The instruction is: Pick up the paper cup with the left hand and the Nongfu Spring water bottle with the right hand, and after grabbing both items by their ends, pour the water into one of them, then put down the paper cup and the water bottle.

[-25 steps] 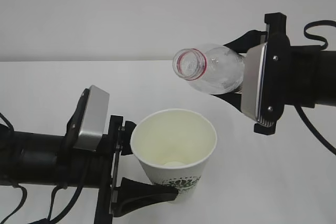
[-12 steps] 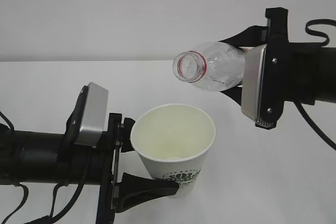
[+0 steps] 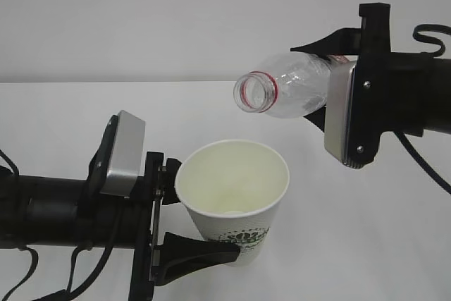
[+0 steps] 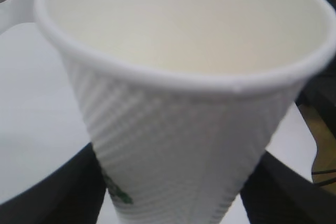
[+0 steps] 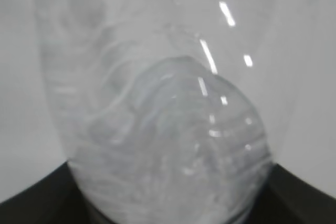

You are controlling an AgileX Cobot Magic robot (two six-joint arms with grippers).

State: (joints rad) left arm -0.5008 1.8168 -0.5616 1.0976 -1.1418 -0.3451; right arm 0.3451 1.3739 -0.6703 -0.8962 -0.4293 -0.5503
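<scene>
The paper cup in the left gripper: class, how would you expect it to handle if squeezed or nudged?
The paper cup looks thin-walled, so a hard squeeze would probably dent it. It appears nearly empty, so likely light. Its narrow base and wide rim suggest that it tips easily when set down.

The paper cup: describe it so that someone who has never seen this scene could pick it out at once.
On the white table, look low in the exterior view, where the left hand reaches in from the left edge. The paper cup sits upright in its grip, white and tapered, cream inside, with a green logo near the base. Unlike the clear water bottle held tilted above it, it is opaque and short.
</scene>
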